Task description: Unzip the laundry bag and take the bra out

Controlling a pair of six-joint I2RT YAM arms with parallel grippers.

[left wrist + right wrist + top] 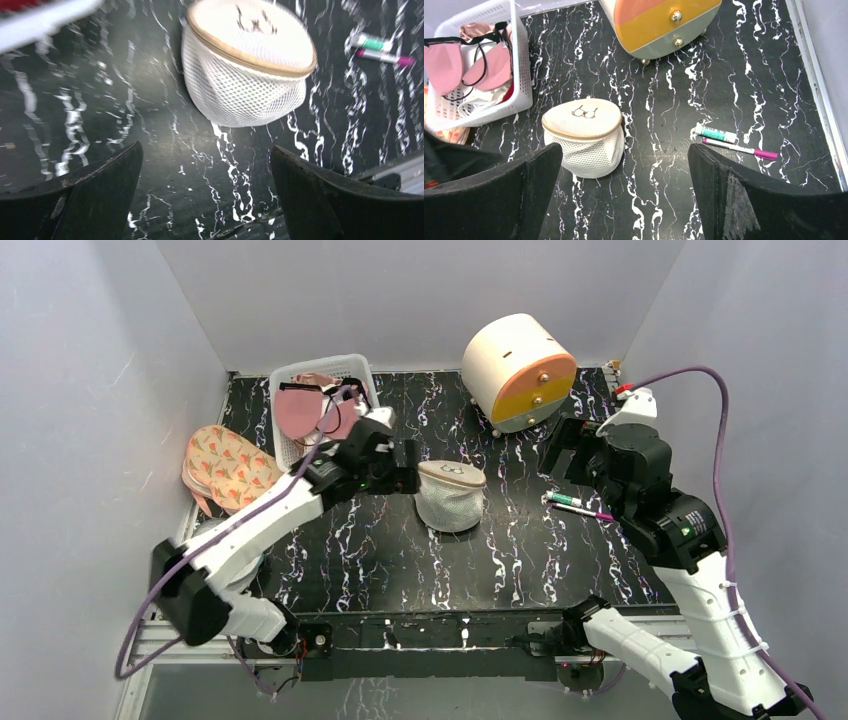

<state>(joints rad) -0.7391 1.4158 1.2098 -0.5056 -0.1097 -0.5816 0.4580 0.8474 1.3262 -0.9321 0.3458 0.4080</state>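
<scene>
The laundry bag [450, 496] is a round white mesh pouch with a beige rim and a glasses print on its lid. It stands on the black marbled table's middle, and its lid looks closed. No bra shows through it. My left gripper [411, 468] is open and empty, just left of the bag at about lid height. In the left wrist view the bag [240, 85] lies beyond the open gripper [206, 167]. My right gripper [556, 448] is open and empty, off to the bag's right. The right wrist view shows the bag [584, 142] ahead of the left finger of the open gripper [624, 172].
A white basket [352, 364] with pink bras [300, 412] stands at the back left. A floral cloth [228, 468] lies left of it. A cream and orange round drawer box [520, 370] stands at the back right. Two markers [577, 504] lie right of the bag.
</scene>
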